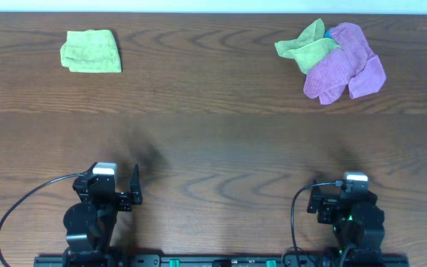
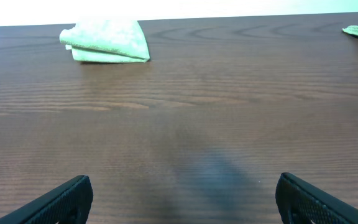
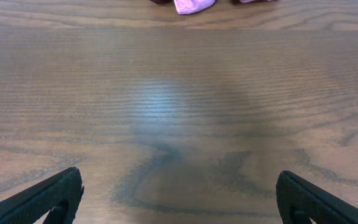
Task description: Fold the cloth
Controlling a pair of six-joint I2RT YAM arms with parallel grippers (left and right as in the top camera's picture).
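Cloth (image 1: 345,65): lilac microfibre, lay crumpled in a heap at the counter's (image 1: 213,148) far right, with a green cloth (image 1: 306,46) overlapping its left edge. Judged light, limp and grippy; best pinched at a loose outer corner, then drawn flat. Right end effector (image 3: 179,202): spread wide, empty, the cloth well apart straight ahead. Left end effector (image 2: 182,205): likewise spread and empty, the cloth farther off, diagonally across the counter.

Two green cloths (image 1: 91,51) (image 1: 306,46), one purple heap (image 1: 343,63)
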